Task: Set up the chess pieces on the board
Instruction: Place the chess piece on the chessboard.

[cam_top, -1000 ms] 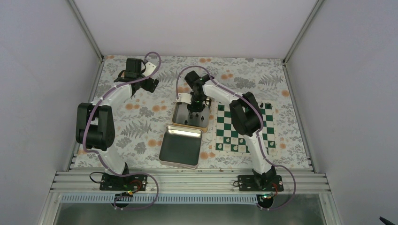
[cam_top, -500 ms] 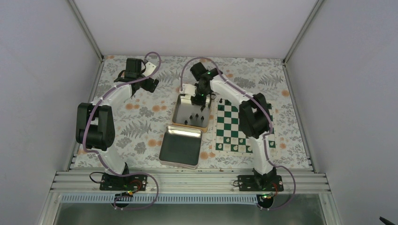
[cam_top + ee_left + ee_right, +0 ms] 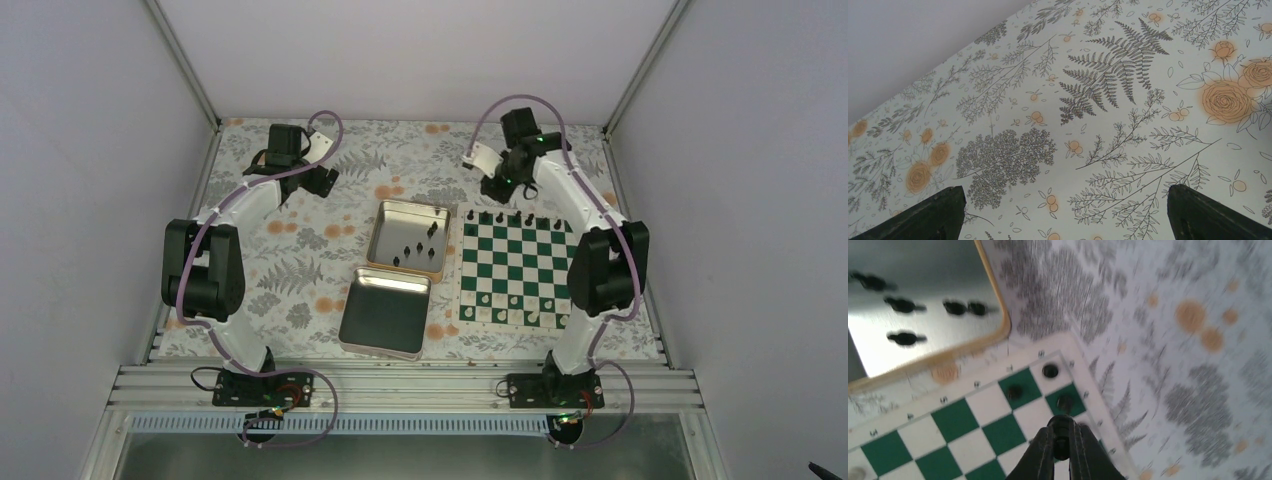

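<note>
Between the right fingers (image 3: pixel 1040 455), clamped tight on it, sits one tiny, glossy black chess piece (image 3: pixel 1062 434) above the board (image 3: pixel 955 414) edge. Just beyond them three more chess pieces (image 3: pixel 1050 370) stand on squares; six sit farther off in one tin (image 3: pixel 998 315). The left fingers (image 3: pixel 928 215) stand wide apart over the flowered counter (image 3: pixel 1098 100).

Green-and-white chequered board (image 3: pixel 520 270), black chess pieces (image 3: pixel 501 217); white tablecloth (image 3: pixel 300 255) (grey ferns, orange roses); silver tins (image 3: pixel 385 312)
</note>
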Robot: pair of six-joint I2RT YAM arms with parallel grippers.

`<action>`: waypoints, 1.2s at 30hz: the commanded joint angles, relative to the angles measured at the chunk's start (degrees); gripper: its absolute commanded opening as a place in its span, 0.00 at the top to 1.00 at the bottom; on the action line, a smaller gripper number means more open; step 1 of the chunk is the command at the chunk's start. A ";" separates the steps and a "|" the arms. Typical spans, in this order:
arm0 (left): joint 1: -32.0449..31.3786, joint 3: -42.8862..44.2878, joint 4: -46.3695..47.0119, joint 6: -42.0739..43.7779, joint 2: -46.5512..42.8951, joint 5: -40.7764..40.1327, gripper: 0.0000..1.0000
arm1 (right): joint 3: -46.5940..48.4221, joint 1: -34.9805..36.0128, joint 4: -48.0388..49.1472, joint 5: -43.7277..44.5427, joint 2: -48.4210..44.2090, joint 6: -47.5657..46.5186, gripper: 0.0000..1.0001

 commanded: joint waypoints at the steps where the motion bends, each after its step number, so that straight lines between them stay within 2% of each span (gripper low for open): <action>1: -0.13 1.16 0.51 -0.45 -0.14 0.19 0.00 | -7.15 -3.31 1.36 -1.46 -1.81 1.41 0.93; 12: -0.90 1.71 -0.04 -0.63 0.23 -0.22 0.00 | -16.62 -5.38 7.41 -5.77 1.22 1.72 0.93; 36: -1.02 1.29 0.40 -0.47 0.56 -0.61 0.00 | -17.09 -5.72 11.46 -3.83 8.65 1.88 0.92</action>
